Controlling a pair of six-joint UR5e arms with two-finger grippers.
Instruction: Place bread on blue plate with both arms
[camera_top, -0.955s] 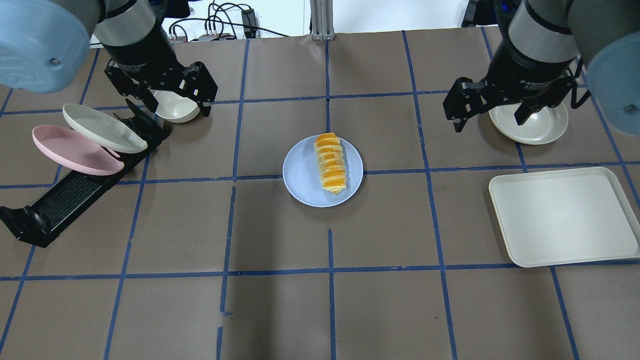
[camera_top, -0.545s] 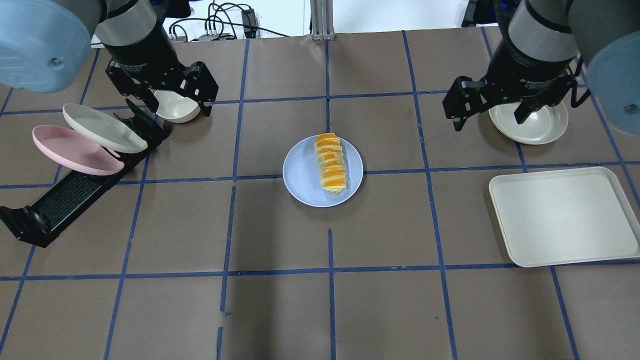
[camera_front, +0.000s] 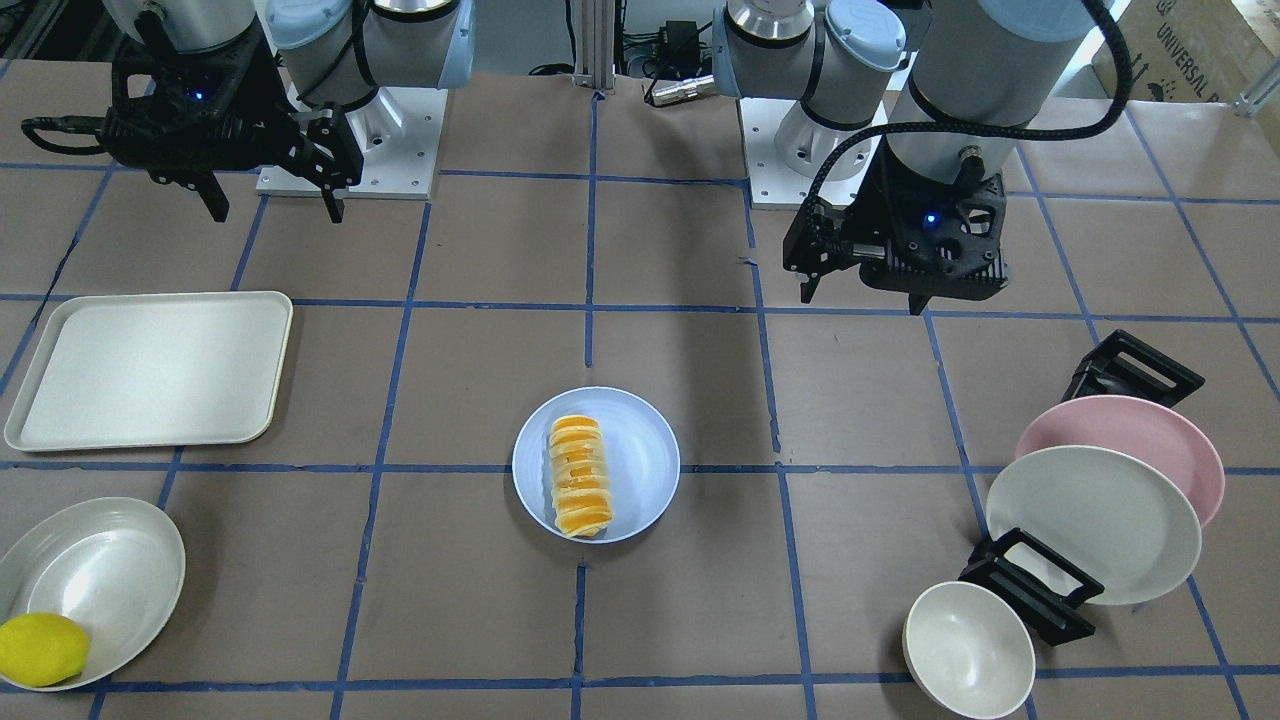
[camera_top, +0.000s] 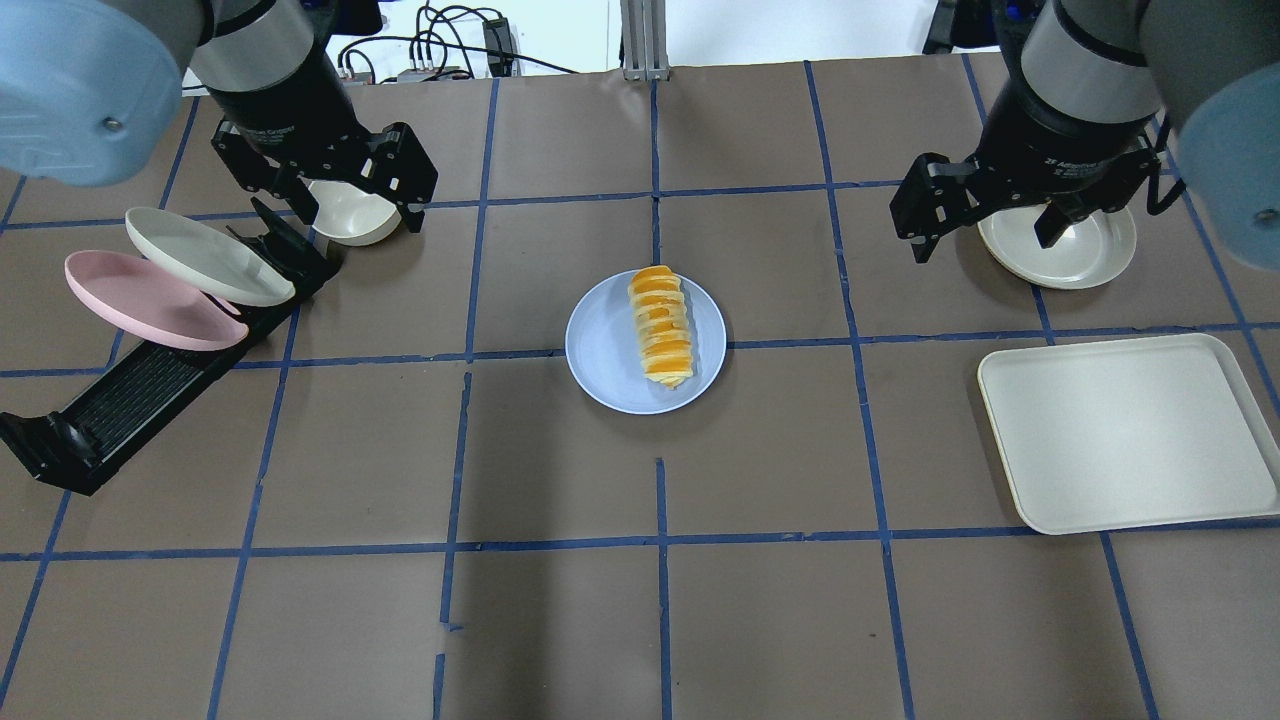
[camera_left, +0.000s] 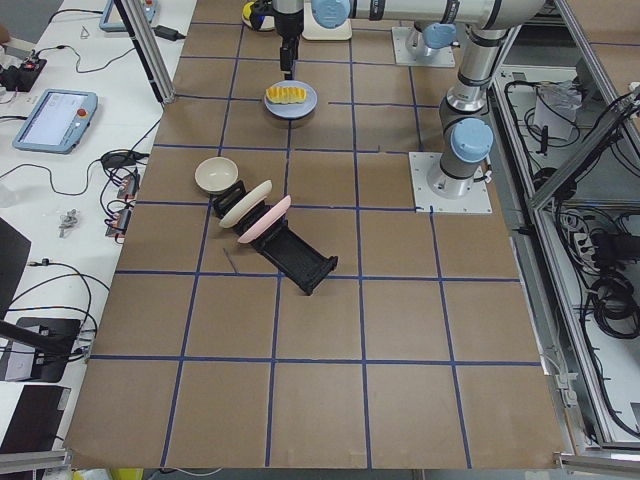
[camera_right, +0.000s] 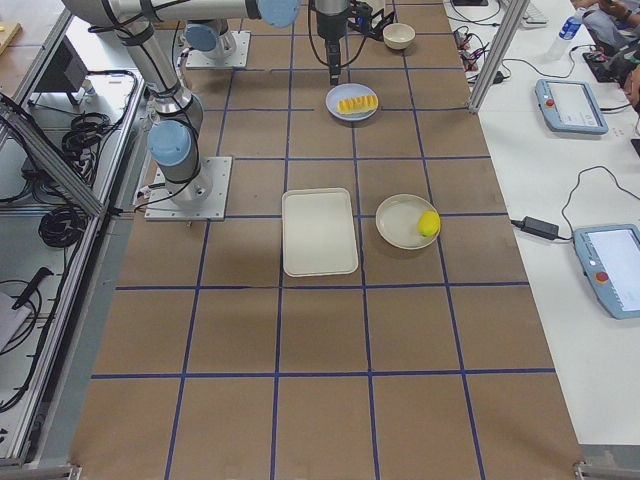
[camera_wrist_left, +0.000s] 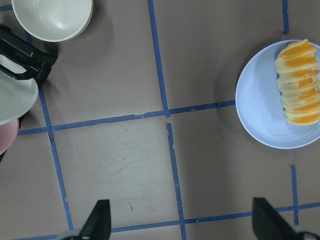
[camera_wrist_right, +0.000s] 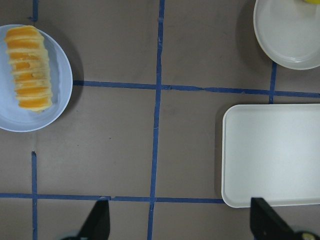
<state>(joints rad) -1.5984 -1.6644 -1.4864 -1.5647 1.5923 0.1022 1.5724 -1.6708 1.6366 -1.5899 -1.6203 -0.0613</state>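
The bread (camera_top: 660, 325), golden-orange with cream stripes, lies on the right half of the blue plate (camera_top: 600, 355) at the table's middle. It also shows in the front view (camera_front: 580, 490) on the plate (camera_front: 645, 455) and in both wrist views (camera_wrist_left: 299, 82) (camera_wrist_right: 27, 67). My left gripper (camera_top: 355, 222) hovers open and empty at the back left, far from the plate, above bare table. My right gripper (camera_top: 982, 248) hovers open and empty at the back right. Both grippers' fingers stand wide apart in the wrist views.
A black dish rack (camera_top: 120, 400) at the left holds a pink plate (camera_top: 140, 300) and a cream-white plate (camera_top: 200, 255). A cream tray (camera_top: 1130, 430) lies at the right. Behind it a cream plate (camera_front: 100, 560) holds a yellow lemon (camera_front: 40, 648).
Both grippers have shifted only very slightly and stay open. The bread and the blue plate have not moved.
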